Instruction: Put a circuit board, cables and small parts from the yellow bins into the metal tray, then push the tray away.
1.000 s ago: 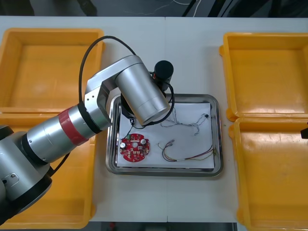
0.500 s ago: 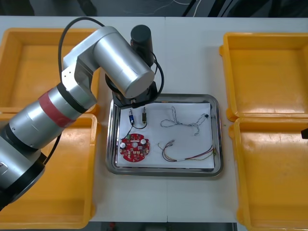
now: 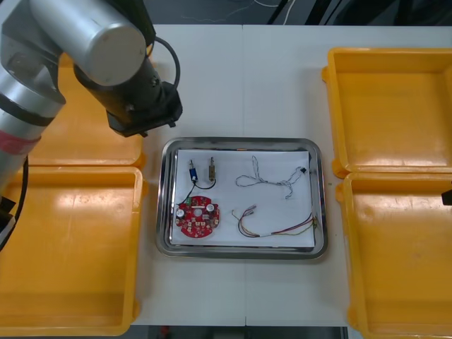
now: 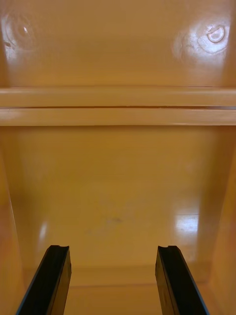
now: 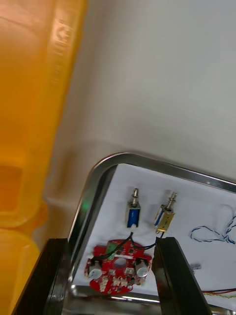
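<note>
Left claw [image 5: 110, 240] – released – has backed off the shiny white-lined metal tray [image 3: 164, 205], two small metal parts [image 3: 211, 169] left inside. Tray prob. full, push next; right claw [image 4: 110, 248] waits open over yellow plastic bin [image 4: 118, 162].

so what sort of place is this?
Probably an electronics kitting bench: yellow bins flank a metal tray holding a red circuit board, cables and small metal parts. Left hand open by the tray; right hand open over a bin.
</note>
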Robot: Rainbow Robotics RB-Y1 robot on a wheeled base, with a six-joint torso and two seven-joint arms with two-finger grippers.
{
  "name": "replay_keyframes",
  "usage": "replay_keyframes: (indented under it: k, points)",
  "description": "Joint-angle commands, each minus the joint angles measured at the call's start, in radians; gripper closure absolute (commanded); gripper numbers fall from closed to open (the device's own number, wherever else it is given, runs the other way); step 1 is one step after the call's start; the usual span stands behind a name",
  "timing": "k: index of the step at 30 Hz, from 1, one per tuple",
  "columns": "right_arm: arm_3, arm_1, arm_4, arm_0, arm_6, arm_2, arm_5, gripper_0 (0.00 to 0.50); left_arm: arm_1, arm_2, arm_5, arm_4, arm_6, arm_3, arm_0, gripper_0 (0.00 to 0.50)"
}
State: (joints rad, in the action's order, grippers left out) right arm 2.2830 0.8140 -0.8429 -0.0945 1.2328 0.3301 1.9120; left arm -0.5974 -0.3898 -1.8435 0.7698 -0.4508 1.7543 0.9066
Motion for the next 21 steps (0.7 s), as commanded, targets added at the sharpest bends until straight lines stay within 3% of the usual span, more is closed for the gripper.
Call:
replay_keyframes:
  k: [1, 9, 21]
  points:
    - [0.027, -0.01, -0.016, 0.002, -0.03, 0.047, 0.008, 0.0, -0.085, 0.098, -0.076, 0.065, -0.151, 0.04, 0.046, 0.0]
    - [0.027, -0.007, -0.019, -0.001, -0.026, 0.049, 0.008, 0.0, -0.143, 0.19, -0.076, 0.106, -0.279, 0.047, 0.032, 0.0]
    - [0.046, 0.054, -0.102, -0.054, -0.029, -0.026, 0.008, 0.0, -0.205, 0.359, -0.076, 0.121, -0.471, 0.168, -0.179, 0.0]
